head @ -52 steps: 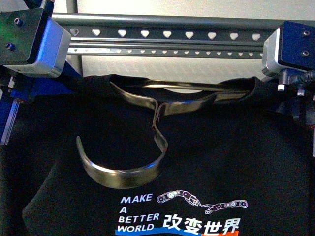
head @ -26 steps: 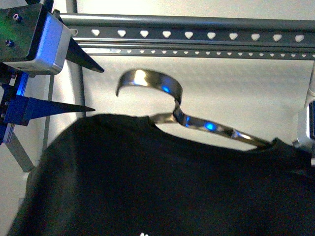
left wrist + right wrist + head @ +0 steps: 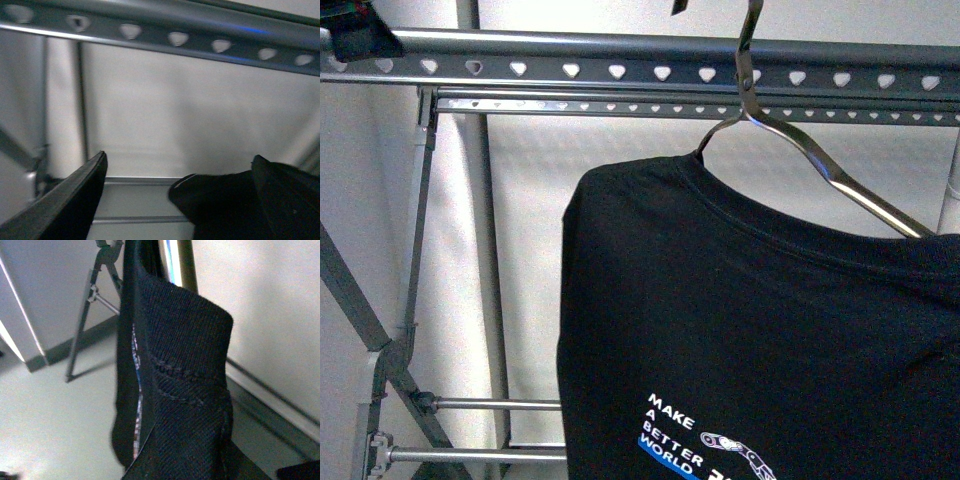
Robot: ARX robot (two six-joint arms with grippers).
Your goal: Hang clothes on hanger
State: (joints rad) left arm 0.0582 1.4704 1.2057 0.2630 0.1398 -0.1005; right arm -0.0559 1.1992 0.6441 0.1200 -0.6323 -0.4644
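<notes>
The clothes, a black T-shirt [image 3: 750,320] with white "MAKE A BETTER WORLD" print, hang on a shiny steel shoulder frame [image 3: 840,185]. The frame's hook [image 3: 748,60] rises across the hanger's top rail [image 3: 570,70], a grey bar with heart-shaped holes; its curved top is cut off at the picture's top. My left gripper [image 3: 180,157] is open below the rail [image 3: 175,37], with a fold of the shirt [image 3: 220,200] near one finger, not pinched. My right gripper [image 3: 185,460] is shut on the shirt's ribbed cloth [image 3: 175,380], which hides its fingers. It is out of the front view.
The grey rack's upright post [image 3: 485,250], slanted braces [image 3: 360,300] and low crossbars [image 3: 490,405] stand left of the shirt before a white wall. A dark part of my left arm [image 3: 355,35] shows at the top left corner. A rack leg [image 3: 82,325] stands on pale floor.
The shirt and steel frame have risen and shifted right. The hook has swung from hanging down to pointing up at the rail. My left arm has moved up, almost out of the front view.
</notes>
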